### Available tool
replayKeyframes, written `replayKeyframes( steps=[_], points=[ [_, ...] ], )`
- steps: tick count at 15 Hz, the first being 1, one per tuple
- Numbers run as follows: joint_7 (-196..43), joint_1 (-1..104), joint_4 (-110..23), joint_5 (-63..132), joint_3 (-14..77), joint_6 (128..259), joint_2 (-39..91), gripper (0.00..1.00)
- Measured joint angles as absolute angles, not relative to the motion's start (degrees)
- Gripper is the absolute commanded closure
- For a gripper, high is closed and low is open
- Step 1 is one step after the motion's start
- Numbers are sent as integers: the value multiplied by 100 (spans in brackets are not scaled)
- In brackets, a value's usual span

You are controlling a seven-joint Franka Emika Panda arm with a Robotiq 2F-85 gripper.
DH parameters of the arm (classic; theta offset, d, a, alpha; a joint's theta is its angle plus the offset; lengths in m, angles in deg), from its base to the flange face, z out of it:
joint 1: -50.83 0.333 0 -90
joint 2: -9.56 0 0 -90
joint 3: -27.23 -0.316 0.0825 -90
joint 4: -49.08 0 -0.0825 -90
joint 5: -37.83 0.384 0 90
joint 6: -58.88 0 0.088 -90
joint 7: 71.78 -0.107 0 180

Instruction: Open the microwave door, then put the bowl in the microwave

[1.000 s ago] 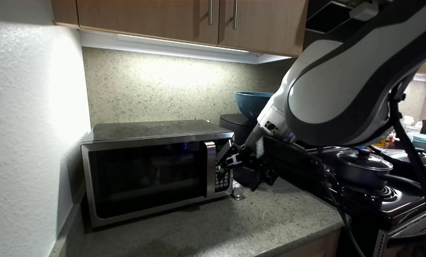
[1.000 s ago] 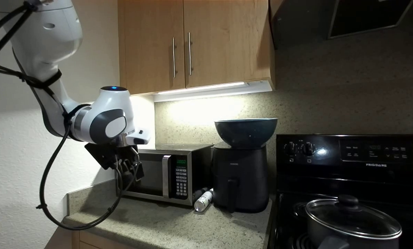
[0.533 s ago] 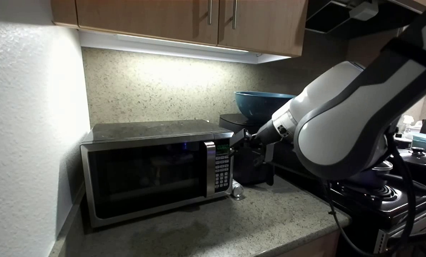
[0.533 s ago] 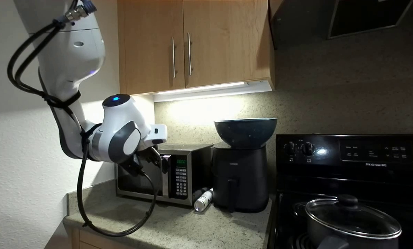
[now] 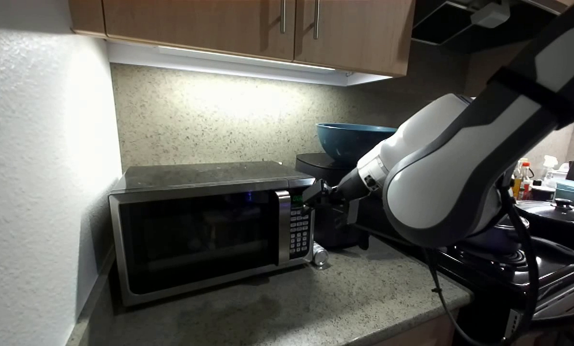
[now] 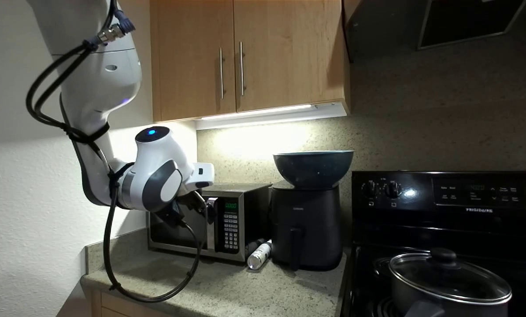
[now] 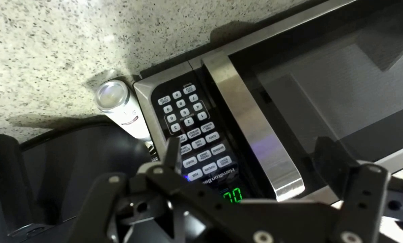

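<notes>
1. One black stove point(image 6: 421, 215), right of the tabletop point(image 6: 285, 290); cut off at the edge of both exterior views.
2. White-and-grey arm point(image 6: 157, 180), in the way in both exterior views: stands before part of the microwave point(image 6: 231, 220), covers the right side of the bowl point(image 5: 347, 142).
3. Microwave: steel box on the tabletop. Door point(image 5: 195, 242) closed, dark glass in a steel surround, upright bar handle point(image 5: 283, 228). Glass too dark to make out the inside.
4. Rounded black appliance point(image 6: 307, 229) on the tabletop, just beside the microwave; partly behind arm and microwave in an exterior view point(image 5: 318, 166).
5. Bowl: upright on top of the appliance, outside the microwave. Wide, deep, round, glossy teal-blue, close to navy where light is poor. Contents cannot be made out from these angles.
6. Dark lidded pot point(image 6: 448, 281), on the stove; base cut off in an exterior view.
7. Hand point(image 7: 250, 148): released, fingers point(image 7: 173, 155) well apart. Handle shows in the gap in the wrist view. Cannot tell whether it touches the microwave.
8. White can point(image 7: 124, 111) on its side, between microwave and appliance. Little more than its silver end shows in an exterior view point(image 5: 319, 255).
9. Green digits point(image 7: 233, 195) on the microwave's front; partly hidden by the hand in the wrist view.
</notes>
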State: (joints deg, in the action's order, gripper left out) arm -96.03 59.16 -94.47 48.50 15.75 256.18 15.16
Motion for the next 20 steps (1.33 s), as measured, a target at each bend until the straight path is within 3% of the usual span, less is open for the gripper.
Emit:
replayKeyframes(
  steps=[12,20],
  points=[
    [-9599,6021,-8901,4873,1588,25728,2019,0],
    [-9085,6972,-7712,5259,2773,25659,2259,0]
  ],
)
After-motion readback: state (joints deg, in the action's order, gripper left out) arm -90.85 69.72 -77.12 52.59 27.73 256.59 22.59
